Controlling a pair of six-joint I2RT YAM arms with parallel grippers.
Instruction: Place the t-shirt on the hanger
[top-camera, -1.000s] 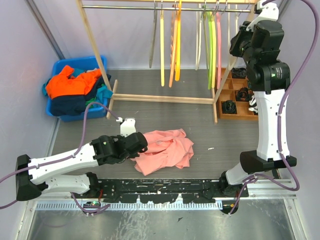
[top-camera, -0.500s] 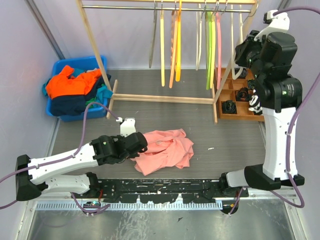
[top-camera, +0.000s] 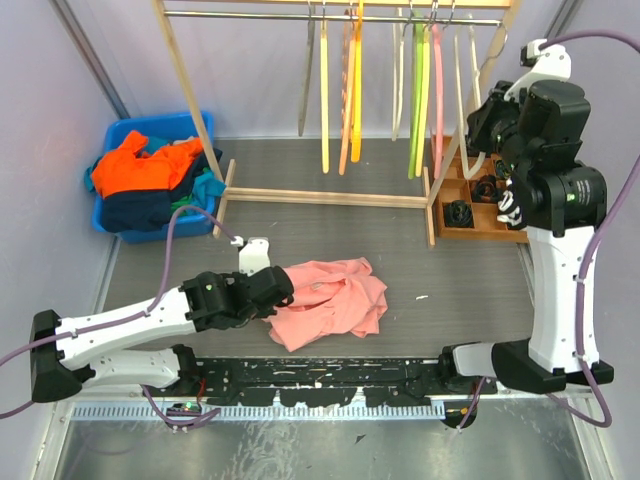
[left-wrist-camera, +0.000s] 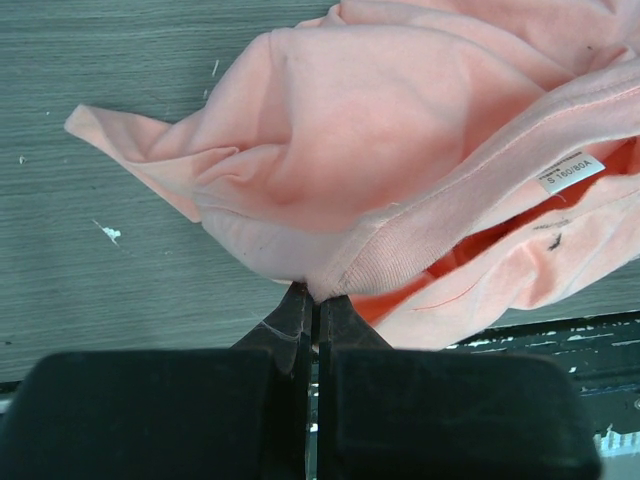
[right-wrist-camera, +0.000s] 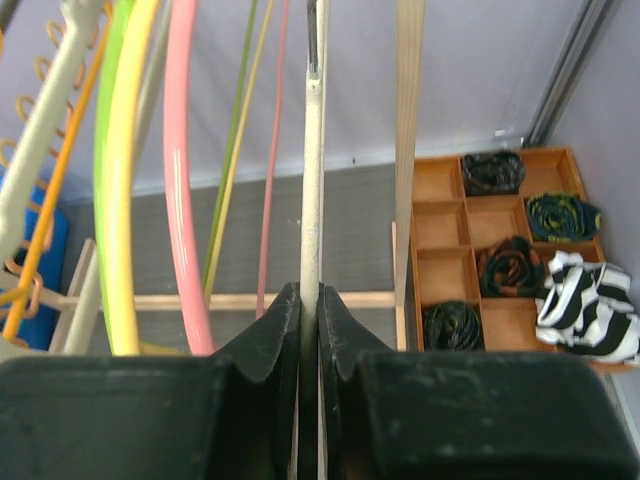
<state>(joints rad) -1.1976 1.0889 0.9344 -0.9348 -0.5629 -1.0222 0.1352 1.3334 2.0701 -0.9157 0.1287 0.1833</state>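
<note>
Far left, a blue bin (top-camera: 128, 130) holds heaped clothes. The left fingers (left-wrist-camera: 293, 318) are pinched tight on the ribbed collar of the t-shirt (top-camera: 335, 300), which lies crumpled on the counter (top-camera: 470, 270) near centre. Far right, at the rack (top-camera: 250, 14), the right fingers (right-wrist-camera: 285, 325) clamp narrowly on the hanger (right-wrist-camera: 311, 180), right of a pink hanger (right-wrist-camera: 183, 200). A wooden tray (right-wrist-camera: 437, 180) sits rightmost.

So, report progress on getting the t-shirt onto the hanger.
Done: the left gripper is shut on the t-shirt at its collar, the right gripper on the cream hanger at the rack. In hand: both grips, shirt lying crumpled on the table. Left: bring them together and thread the hanger through the shirt.
</note>
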